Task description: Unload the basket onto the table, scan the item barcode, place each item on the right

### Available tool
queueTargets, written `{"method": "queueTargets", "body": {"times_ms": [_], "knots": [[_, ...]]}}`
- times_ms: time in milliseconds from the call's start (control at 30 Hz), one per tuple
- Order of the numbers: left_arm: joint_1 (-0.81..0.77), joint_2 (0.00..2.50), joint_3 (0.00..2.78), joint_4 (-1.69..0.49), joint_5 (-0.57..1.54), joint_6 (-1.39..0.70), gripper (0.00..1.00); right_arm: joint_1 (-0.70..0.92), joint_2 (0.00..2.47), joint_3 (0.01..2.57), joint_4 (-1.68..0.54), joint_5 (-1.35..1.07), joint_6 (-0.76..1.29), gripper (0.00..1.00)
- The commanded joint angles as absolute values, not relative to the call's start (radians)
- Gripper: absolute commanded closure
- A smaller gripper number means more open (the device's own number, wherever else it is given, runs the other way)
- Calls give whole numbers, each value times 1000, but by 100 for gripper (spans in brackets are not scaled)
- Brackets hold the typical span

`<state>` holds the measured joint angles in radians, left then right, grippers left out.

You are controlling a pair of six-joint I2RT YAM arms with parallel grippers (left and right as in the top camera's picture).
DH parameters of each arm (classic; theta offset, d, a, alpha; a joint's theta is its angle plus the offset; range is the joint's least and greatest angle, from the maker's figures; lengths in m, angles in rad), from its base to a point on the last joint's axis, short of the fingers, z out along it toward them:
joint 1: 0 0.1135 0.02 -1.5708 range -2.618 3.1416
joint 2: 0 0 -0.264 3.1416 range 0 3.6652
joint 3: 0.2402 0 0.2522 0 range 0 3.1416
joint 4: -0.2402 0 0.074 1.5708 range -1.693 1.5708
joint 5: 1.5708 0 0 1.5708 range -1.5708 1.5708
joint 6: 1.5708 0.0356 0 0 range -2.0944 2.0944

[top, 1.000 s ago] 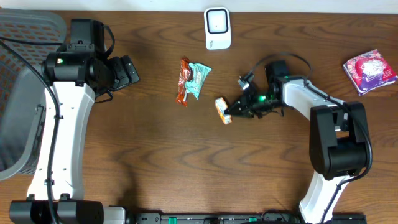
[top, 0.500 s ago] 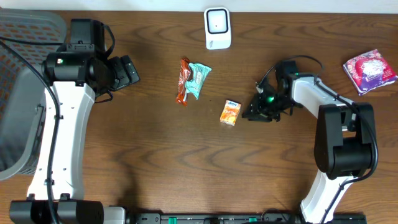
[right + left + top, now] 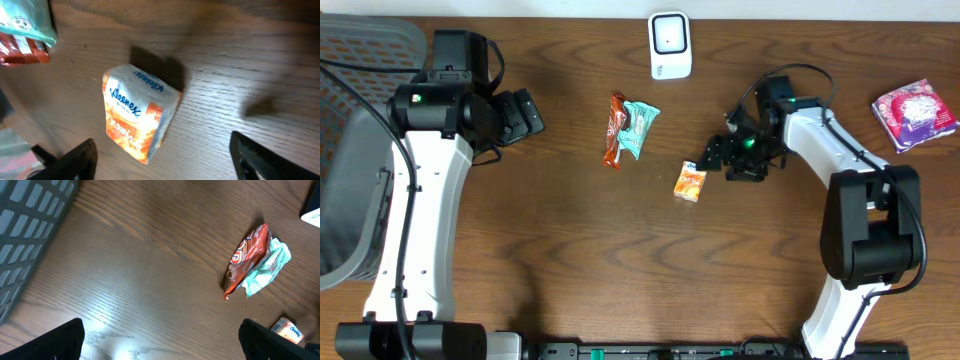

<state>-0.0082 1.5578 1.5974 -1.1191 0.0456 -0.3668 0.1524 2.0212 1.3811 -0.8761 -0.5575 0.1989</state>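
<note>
Two fingers (image 3: 265,160) of the right gripper (image 3: 162,164) stand wide apart at the lower corners of the right wrist view, with nothing clamped. The Kleenex pack (image 3: 137,120) lies on the wood between their lines, nearer the left finger. Its white and orange printed face is up, and a strip of wood shows on either side of it.

Overhead, with 12 o'clock at the far edge:
- The right gripper (image 3: 717,158) sits at about 2 o'clock of the Kleenex pack (image 3: 690,182), just beside it. The nearest fingertip may be brushing the pack's corner, but this view is too coarse to say.
- The scanner (image 3: 670,45) is at 12 o'clock of the pack, close to the table's far edge and well apart from it.
- A red wrapper (image 3: 614,130) and a teal wrapper (image 3: 640,125) lie touching each other at 10 o'clock of the pack.
- A pink packet (image 3: 914,113) is at 2 o'clock, near the right edge.
- Bare table (image 3: 620,260) runs from the pack toward 6 o'clock as far as the near edge.

The left gripper (image 3: 525,115) is at 9 o'clock, well apart from the pack. Its fingers are spread to the frame corners in the left wrist view (image 3: 160,345) and hold nothing. A grey basket (image 3: 350,150) sits on the table at the picture's left edge.
</note>
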Motion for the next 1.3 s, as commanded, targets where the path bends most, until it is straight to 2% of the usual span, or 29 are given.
{"method": "queueTargets", "body": {"times_ms": [0, 200, 300, 367, 433, 767, 1000, 1133, 1267], "knots": [[-7, 1547, 1606, -1122, 36, -372, 2, 184, 2014, 1393, -875, -500, 194, 16], [-7, 1547, 1606, -1122, 36, -372, 2, 219, 2014, 1393, -870, -469, 194, 8], [-7, 1547, 1606, -1122, 36, -372, 2, 226, 2014, 1393, -866, -469, 195, 9], [-7, 1547, 1606, -1122, 36, -372, 2, 227, 2014, 1393, -863, -468, 215, 18], [-7, 1547, 1606, -1122, 36, -372, 2, 227, 2014, 1393, -859, -466, 235, 23], [-7, 1547, 1606, -1122, 36, -372, 2, 241, 2014, 1392, -852, -462, 274, 29], [-7, 1547, 1606, -1122, 36, -372, 2, 257, 2014, 1386, -837, -461, 285, 46], [-7, 1547, 1606, -1122, 36, -372, 2, 260, 2014, 1364, -815, -461, 324, 49], [-7, 1547, 1606, -1122, 36, -372, 2, 264, 2014, 1320, -773, -461, 371, 56]]}}
